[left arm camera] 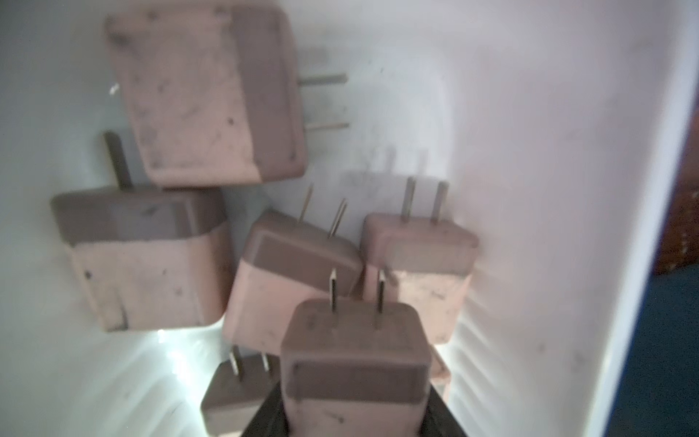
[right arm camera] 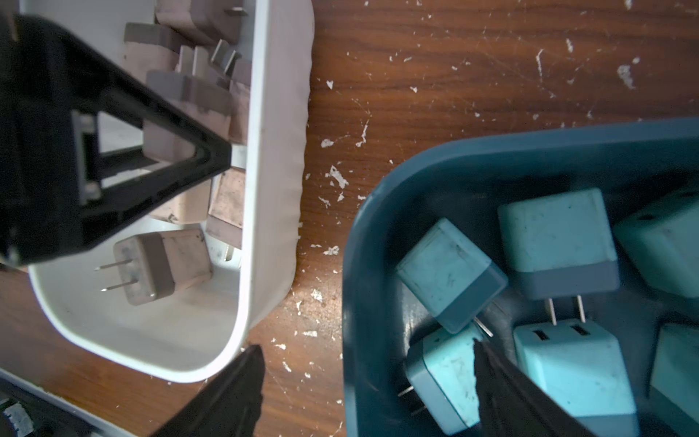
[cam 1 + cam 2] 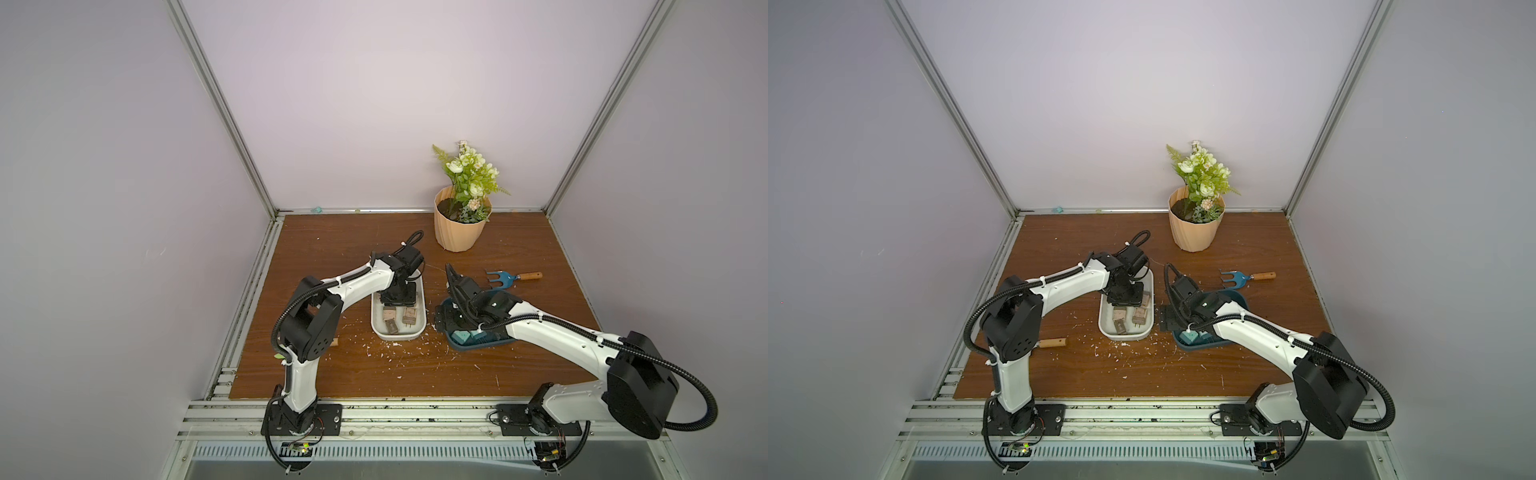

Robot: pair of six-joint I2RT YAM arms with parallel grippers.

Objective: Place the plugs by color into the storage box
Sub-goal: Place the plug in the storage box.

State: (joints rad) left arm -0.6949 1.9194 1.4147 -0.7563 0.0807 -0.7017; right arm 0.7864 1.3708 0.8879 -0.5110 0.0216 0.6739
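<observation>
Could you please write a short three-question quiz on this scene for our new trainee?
1. True or false: the teal plugs lie in the blue tub.
2. What does the left gripper hold? A: a tan plug. B: a garden fork. C: nothing.
3. Fill in: the right gripper has its jaws ____.
Key: 1 true; 2 A; 3 open.

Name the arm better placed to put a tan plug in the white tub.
Left: the left gripper is shut on a tan plug over the white tub; the right gripper hangs open and empty.
</observation>
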